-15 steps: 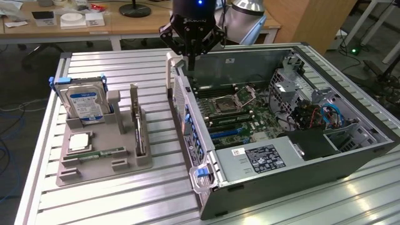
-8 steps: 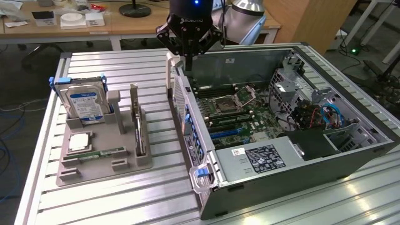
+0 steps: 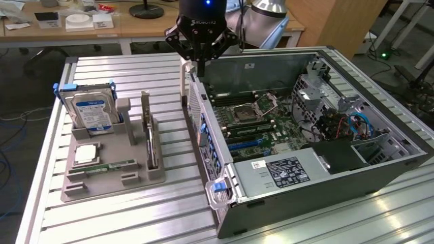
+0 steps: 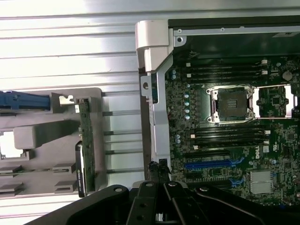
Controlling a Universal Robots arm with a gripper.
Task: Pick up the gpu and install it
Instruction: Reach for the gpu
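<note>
So the gpu (image 3: 148, 133) hasn't been picked up yet. It stands on edge in a slot of the grey holder (image 3: 109, 190), which sits just beside the case (image 3: 326, 203), on the exterior view's left of it. My guess is that it's parked upright so its top edge sticks up free for a pinch from above. The case lies on its side with the panel off, so the board (image 3: 261, 122) faces up. That's presumably so the blue slots (image 3: 247, 145) can be reached straight down. The gripper (image 3: 196, 65) hangs over the case's wall on the holder side, well apart from the gpu. Its jaws look pinched narrow, with nothing between them as far as I can see. The hard drive (image 3: 91, 111) stands in the same holder, on the far side of the gpu from the case, with a green memory stick (image 3: 109, 166) standing on its long edge near it. Now the annoying bits. The gpu is edge-on in both views, so its face and connector edge are hidden, and its lower edge is sunk into the slot. In the wrist view the gripper's black body covers part of the case wall and the board nearest to it, and the holder is cut off at the frame edge. In the exterior view the arm is cut off above the gripper. The power supply (image 3: 285, 173) hides the board at that end of the case.
</note>
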